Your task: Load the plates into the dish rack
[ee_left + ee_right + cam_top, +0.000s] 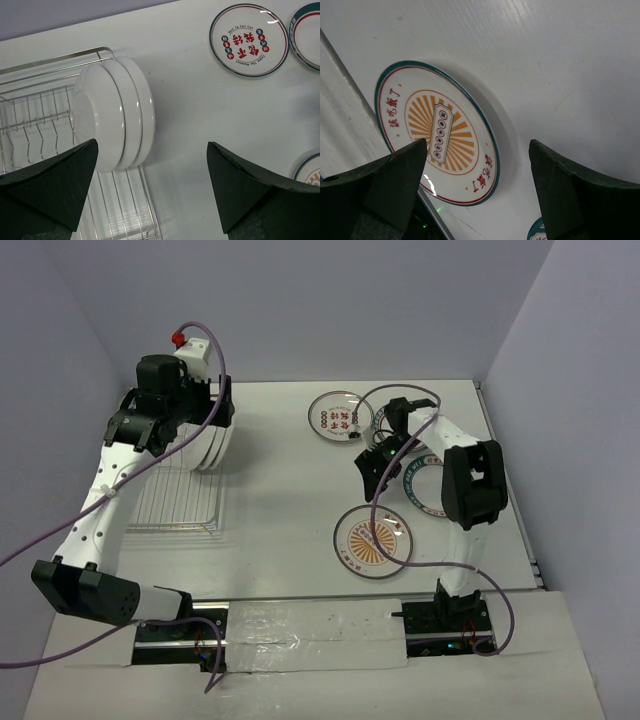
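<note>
Left gripper (152, 150) hung with jaws apart and empty above three white plates (112, 112) standing upright at the dish rack (30, 120) end. Bare table (190, 125) lay alongside. Right gripper (477, 150), also spread and empty, hovered over the sunburst plate (437, 132).
</note>
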You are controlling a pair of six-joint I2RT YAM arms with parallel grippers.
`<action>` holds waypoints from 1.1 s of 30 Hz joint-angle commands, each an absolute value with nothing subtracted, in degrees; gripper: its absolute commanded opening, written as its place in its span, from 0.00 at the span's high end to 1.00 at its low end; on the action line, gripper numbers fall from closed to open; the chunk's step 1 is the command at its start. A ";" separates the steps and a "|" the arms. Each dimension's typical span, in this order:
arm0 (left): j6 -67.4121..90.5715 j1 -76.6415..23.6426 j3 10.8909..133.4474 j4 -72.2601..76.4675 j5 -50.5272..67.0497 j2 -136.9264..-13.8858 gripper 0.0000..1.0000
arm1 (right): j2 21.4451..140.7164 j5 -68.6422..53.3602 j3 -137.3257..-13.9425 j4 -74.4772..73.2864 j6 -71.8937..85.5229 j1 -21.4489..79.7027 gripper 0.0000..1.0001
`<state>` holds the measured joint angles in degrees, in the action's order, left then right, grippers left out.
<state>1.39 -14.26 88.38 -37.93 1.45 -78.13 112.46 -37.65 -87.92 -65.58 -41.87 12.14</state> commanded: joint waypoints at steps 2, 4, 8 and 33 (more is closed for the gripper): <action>2.37 -14.50 88.60 -36.57 4.48 -78.05 0.01 | 116.01 -34.63 -86.40 -68.21 -48.69 12.66 0.12; 2.20 -14.50 87.72 -35.78 4.66 -77.52 0.01 | 117.59 -34.54 -85.78 -68.64 -49.83 12.74 0.14; 2.46 -14.50 87.01 -34.81 5.10 -76.99 0.01 | 119.62 -34.45 -84.29 -69.00 -51.59 13.27 0.21; 0.97 -18.27 79.89 -38.32 34.00 -72.95 0.01 | 104.25 -54.93 -106.08 -75.62 -37.90 18.28 1.00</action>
